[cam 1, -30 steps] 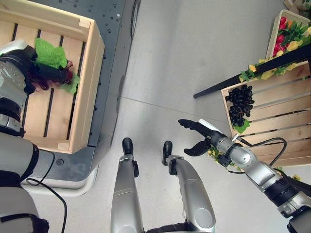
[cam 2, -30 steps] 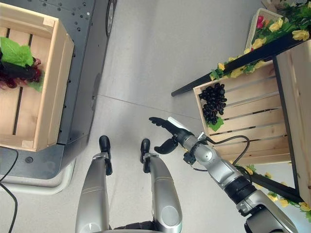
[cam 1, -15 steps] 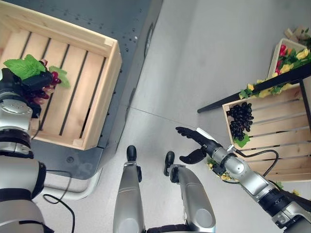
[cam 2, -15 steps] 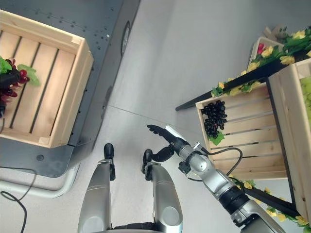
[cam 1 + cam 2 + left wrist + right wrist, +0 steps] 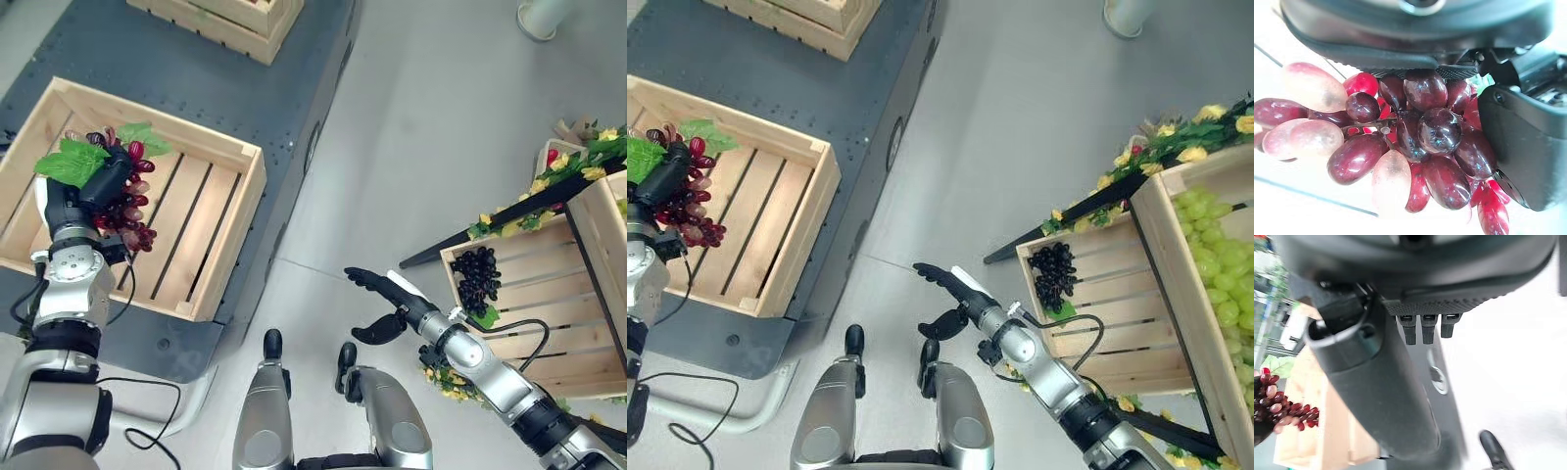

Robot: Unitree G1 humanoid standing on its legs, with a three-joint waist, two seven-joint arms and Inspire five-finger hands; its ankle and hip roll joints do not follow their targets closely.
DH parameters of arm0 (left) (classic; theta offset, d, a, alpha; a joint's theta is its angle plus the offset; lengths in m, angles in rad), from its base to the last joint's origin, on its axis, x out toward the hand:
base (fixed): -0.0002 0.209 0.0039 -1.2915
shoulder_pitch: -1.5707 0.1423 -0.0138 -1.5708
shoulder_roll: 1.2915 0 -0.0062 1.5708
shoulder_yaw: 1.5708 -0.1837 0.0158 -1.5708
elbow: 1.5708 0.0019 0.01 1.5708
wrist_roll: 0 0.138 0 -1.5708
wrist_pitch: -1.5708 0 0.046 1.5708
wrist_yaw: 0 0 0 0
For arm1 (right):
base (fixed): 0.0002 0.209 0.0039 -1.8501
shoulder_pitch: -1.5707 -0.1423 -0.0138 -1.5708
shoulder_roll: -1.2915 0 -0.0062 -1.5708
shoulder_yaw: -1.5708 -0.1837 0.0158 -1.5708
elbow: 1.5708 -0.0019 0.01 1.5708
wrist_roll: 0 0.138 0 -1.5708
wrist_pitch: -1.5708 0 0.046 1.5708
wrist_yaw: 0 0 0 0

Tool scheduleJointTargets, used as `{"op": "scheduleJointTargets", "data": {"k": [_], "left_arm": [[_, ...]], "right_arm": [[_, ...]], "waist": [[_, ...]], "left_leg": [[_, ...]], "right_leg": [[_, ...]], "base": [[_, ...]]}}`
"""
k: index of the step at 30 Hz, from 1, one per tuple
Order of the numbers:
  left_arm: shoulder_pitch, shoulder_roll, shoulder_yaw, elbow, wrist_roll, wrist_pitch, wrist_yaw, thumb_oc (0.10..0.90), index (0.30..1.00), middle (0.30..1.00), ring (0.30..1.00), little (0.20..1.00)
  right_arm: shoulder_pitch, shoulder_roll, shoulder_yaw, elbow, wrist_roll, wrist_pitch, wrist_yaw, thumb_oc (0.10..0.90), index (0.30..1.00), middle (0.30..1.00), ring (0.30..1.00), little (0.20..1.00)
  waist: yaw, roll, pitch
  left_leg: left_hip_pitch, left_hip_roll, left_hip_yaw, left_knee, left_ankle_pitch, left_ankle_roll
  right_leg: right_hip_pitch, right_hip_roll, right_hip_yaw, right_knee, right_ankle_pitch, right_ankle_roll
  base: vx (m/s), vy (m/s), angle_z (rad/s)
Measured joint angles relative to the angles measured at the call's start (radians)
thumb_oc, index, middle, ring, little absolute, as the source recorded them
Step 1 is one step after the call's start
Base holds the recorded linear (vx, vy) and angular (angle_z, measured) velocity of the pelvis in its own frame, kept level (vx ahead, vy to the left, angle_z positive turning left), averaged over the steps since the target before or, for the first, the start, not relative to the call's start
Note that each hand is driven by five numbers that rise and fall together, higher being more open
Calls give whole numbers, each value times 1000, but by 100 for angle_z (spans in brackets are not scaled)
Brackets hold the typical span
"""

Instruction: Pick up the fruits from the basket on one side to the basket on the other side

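Red grapes (image 5: 122,201) hang in the left hand (image 5: 83,196), its fingers curled round the bunch above the left crate (image 5: 211,211), just picked up from it, I judge. Right hand (image 5: 387,299) hovers spread over the floor, idle. Black grapes (image 5: 477,281) lie in the right crate (image 5: 509,323), whose near end is cut off.

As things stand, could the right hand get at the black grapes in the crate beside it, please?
Probably yes: the right hand hangs open over the floor, holding nothing, and the black grapes lie uncovered in the open-topped wooden crate just beyond it, with nothing between them.
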Motion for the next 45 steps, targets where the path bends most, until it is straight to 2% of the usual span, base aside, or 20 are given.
{"op": "scheduleJointTargets", "data": {"k": [2,7,12,17,20,26,30,35,42,45], "left_arm": [[28,-38,34,-56,-56,-8,-33,400,300,300,300,300],[53,-105,34,-171,-87,-8,-127,400,300,300,300,300],[53,-106,34,-267,-88,-8,-198,400,300,300,300,300],[49,-107,25,-365,-89,-1,-264,400,300,300,300,300],[42,-107,-2,-397,-89,4,-300,400,300,300,300,300],[-4,-107,-102,-397,-88,40,-336,400,300,300,300,300],[-24,-142,-148,-396,-88,62,-356,400,300,300,300,300],[-36,-230,-198,-396,-88,72,-382,400,300,300,300,300],[-70,-250,-198,-370,-88,83,-399,400,300,300,300,300],[-71,-265,-199,-353,-88,83,-412,400,300,300,300,300]], "right_arm": [[2,25,-20,-15,0,0,1,800,900,900,900,900],[-3,38,-31,-76,1,-3,4,800,900,900,900,900],[-45,57,-36,-119,9,-6,4,800,900,900,900,900],[-88,92,-60,-119,126,-7,3,800,900,900,900,900],[-108,121,-58,-118,139,-7,2,800,900,900,900,900],[-208,152,-49,-115,159,-6,-64,800,900,900,900,900],[-255,188,-51,-80,276,8,-91,800,900,900,900,900],[-285,256,-46,-7,436,39,-113,800,900,900,900,900],[-329,259,-50,6,597,72,-148,800,900,900,900,900],[-336,265,-52,33,683,83,-150,800,900,900,900,900]], "waist": [[4,18,-1],[18,70,-9],[20,114,-33],[24,159,-101],[24,169,-147],[23,174,-189],[21,174,-218],[23,179,-249],[22,179,-252],[24,177,-276]], "left_leg": [[41,-4,1,-43,10,3],[132,-14,3,-120,18,7],[216,-22,-3,-200,36,7],[262,-24,-17,-267,54,7],[275,-25,-26,-307,71,4],[298,-28,-25,-335,78,3],[296,-29,-29,-335,80,3],[294,-31,-32,-335,82,3],[294,-30,-33,-335,88,3],[294,-31,-34,-337,88,3]], "right_leg": [[40,1,1,-41,11,7],[131,-1,0,-120,24,17],[215,2,-1,-193,35,23],[279,11,-12,-287,62,24],[298,17,-16,-332,75,25],[343,21,-15,-413,111,29],[343,20,-16,-413,112,29],[342,19,-17,-413,112,30],[342,20,-16,-413,115,32],[341,20,-16,-413,115,32]], "base": [[0,0,0],[30,-54,1],[49,-100,5],[13,-119,8],[-3,-98,10],[-15,-89,-2],[-12,-70,2],[3,-43,1],[2,-4,0],[0,0,0]]}}
